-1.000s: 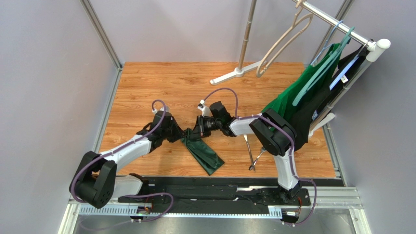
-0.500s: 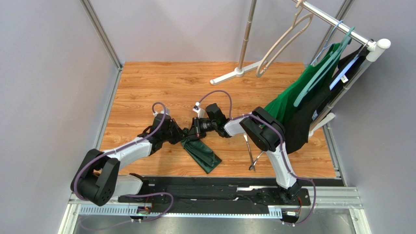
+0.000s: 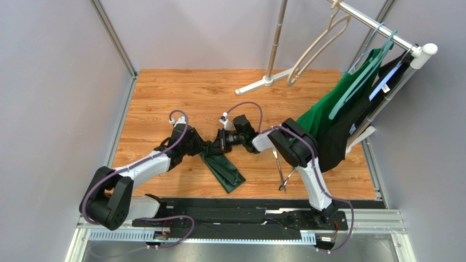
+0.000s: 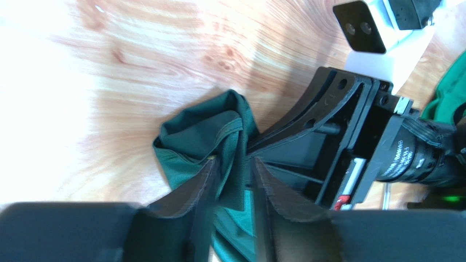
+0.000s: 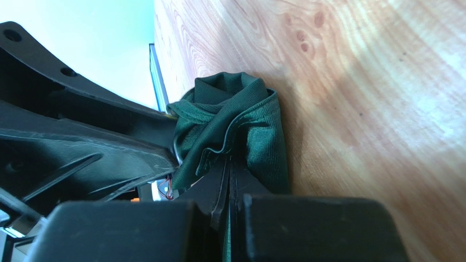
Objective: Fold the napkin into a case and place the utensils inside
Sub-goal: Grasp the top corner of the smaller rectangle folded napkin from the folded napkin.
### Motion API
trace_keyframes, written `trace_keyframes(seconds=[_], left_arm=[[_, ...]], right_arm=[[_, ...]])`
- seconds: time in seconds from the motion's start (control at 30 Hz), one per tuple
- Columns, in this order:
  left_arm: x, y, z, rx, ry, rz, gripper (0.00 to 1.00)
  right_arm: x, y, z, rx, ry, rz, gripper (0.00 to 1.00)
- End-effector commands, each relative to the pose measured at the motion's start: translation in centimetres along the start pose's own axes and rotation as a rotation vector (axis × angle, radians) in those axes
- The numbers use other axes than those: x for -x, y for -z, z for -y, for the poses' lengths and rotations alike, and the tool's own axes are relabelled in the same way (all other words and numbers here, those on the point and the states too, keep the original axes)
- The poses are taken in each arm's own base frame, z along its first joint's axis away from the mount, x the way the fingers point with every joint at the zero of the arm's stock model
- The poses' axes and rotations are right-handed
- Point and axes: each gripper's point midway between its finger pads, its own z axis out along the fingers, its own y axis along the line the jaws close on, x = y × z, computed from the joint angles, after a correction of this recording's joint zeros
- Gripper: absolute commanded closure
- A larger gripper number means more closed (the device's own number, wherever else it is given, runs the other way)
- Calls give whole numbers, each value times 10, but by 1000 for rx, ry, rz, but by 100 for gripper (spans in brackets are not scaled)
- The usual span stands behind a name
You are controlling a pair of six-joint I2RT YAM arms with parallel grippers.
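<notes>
**Wood-grain table, both grippers at one end of the napkin**

Grey walls close in a wood-grain table [image 3: 180,93]. At its far right stands a garment rack [image 3: 383,33] carrying a bright green garment [image 3: 328,109] on a teal hanger [image 3: 363,71].

The napkin [image 3: 224,169], dark green, lies near the middle of the table as a narrow folded strip. It runs diagonally, with its lower end pointing toward the near edge and its upper end bunched into a rumpled knot. Both arms reach in to that bunched end from opposite sides, so the two grippers sit just beside each other, nearly nose to nose.

The left gripper [image 4: 235,164] has its fingers a little apart. A fold of the cloth hangs in the gap and touches one finger, but it is not pinched.

The right gripper [image 5: 228,169] is closed, its two fingers pressed together on a hemmed fold of the napkin. The rest of the bunch swells out above the fingertips.

The utensils [image 3: 283,177], slim silver pieces, lie on the bare wood to the right of the napkin, apart from it. They are partly hidden under the right arm, and their details are too small to make out.
</notes>
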Motion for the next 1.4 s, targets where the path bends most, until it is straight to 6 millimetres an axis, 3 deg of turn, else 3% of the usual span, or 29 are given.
trace_keyframes(seconds=[0.0,0.03,0.07,0.3,0.4,0.63,1.1,1.2,1.37], left_arm=[[26,11,10,-9,-70,92,52],[29,13,12,-11,-74,100,45],[23,15,4,26,-81,67,45],[33,32,-2,119,-112,52,50],[23,29,-3,152,-131,-34,59],[-4,4,-8,150,-126,-167,61],[0,6,-15,189,-124,-138,60],[0,1,-15,197,-128,-145,64],[7,-3,-9,204,-148,-152,90]], right_arm=[[20,1,-18,-16,25,32,100],[20,0,-17,-14,26,27,100],[20,1,-17,-14,28,31,100],[20,5,-20,-38,54,27,100],[21,8,-26,-31,64,36,100],[19,13,-36,-17,67,39,100],[20,7,-35,9,46,34,100],[18,3,-35,10,49,25,100],[18,-5,-37,18,58,11,100]])
